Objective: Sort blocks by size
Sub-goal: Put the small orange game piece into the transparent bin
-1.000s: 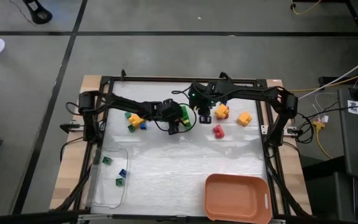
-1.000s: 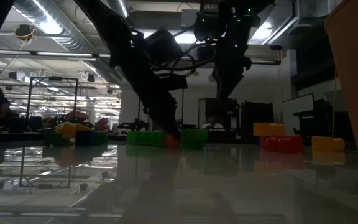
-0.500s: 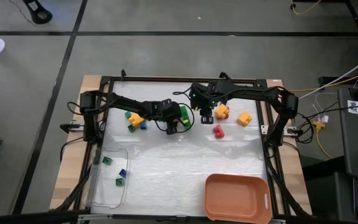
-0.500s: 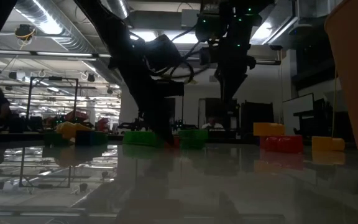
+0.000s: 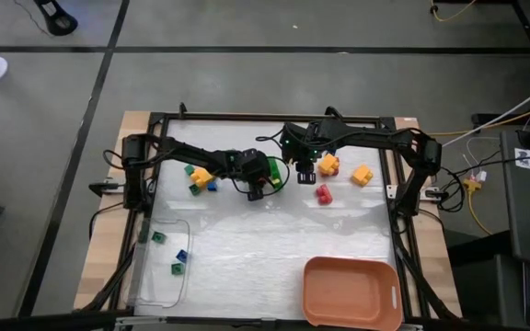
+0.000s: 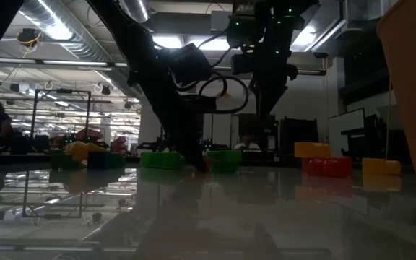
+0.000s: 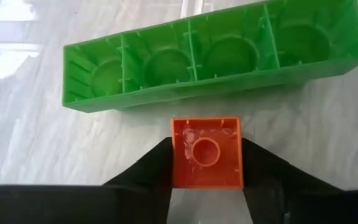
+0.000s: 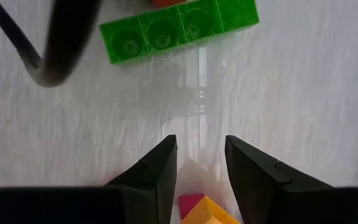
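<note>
Left gripper (image 7: 205, 163) clamps a small orange-red single-stud cube (image 7: 206, 153), one dark finger (image 7: 143, 169) on each side, hollow underside facing the camera. Just beyond the cube, a long green four-cell brick (image 7: 211, 59) lies upside down, open cells showing, on the glossy white table (image 7: 55, 143). Cube and brick slightly apart.

Left gripper (image 5: 255, 192) mid-table, clamped on small cube (image 7: 206, 152), just beside long brick (image 7: 211, 59). Right gripper (image 5: 303, 173) right of that, above table (image 5: 265, 241), near brick cluster (image 5: 328, 165). More bricks (image 5: 200, 176) left of centre. Clear bin (image 5: 162, 264) front left, small bricks inside. Tray (image 5: 351, 291) front right.
</note>
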Controlling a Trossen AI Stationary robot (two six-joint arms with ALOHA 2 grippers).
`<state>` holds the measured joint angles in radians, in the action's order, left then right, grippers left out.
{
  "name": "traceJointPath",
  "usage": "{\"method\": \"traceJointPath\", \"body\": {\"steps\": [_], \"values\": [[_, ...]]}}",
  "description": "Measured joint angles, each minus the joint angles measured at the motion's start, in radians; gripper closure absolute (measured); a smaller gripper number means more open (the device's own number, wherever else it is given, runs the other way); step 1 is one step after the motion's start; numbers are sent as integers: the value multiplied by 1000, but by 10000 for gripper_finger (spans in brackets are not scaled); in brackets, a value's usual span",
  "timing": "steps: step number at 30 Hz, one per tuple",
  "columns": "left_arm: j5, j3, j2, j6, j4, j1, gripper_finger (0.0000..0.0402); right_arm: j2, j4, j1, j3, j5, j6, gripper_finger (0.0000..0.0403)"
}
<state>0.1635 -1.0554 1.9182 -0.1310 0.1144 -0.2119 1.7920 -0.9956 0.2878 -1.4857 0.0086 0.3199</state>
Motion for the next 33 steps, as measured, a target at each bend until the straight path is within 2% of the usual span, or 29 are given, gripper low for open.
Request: {"method": "traceJointPath", "body": {"steps": [2,5,9,13,17,25,29,33], "values": [[0,-5,-4,0,6,1,279,0,0,0,0,0,0,267],[0,-6,-18,0,16,8,279,0,0,0,0,0,0,267],[-4,-7,-101,2,80,28,279,0,0,0,0,0,0,267],[-10,-7,-222,45,245,69,279,0,1,0,0,-9,0,267],[-89,-8,-379,144,422,136,279,0,10,0,0,-52,0,267],[-231,-8,-666,514,743,348,276,0,88,0,0,-107,-54,267],[-249,-8,-749,801,874,486,268,7,124,0,0,-106,-126,267],[-250,6,-779,1071,937,618,253,19,130,0,1,-108,-213,267]]}}
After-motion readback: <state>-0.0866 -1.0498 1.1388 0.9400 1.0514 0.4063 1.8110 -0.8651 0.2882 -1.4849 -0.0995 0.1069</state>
